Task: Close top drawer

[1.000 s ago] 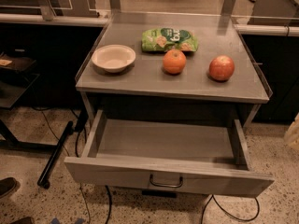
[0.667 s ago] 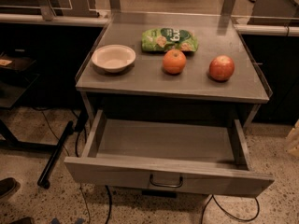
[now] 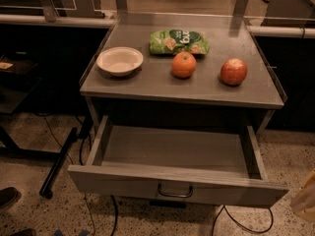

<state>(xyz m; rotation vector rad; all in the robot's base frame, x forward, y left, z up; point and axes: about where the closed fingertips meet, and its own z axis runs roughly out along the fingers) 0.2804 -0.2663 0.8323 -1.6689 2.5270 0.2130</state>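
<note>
The top drawer (image 3: 123,180) is a wide, shallow grey drawer under the table top. It stands pulled far out toward the camera and its inside shows empty. Its dark metal bow handle (image 3: 174,192) sits at the centre of the front panel. No other drawers show below it. My gripper is partly in view at the right edge of the camera view.
On the grey table top (image 3: 147,85) are a white bowl (image 3: 119,61), a green snack bag (image 3: 178,42), an orange (image 3: 183,64) and a red apple (image 3: 233,72). Cables (image 3: 246,225) lie on the speckled floor. A black bar (image 3: 59,163) leans at left. My pale gripper (image 3: 306,200) shows at the right edge.
</note>
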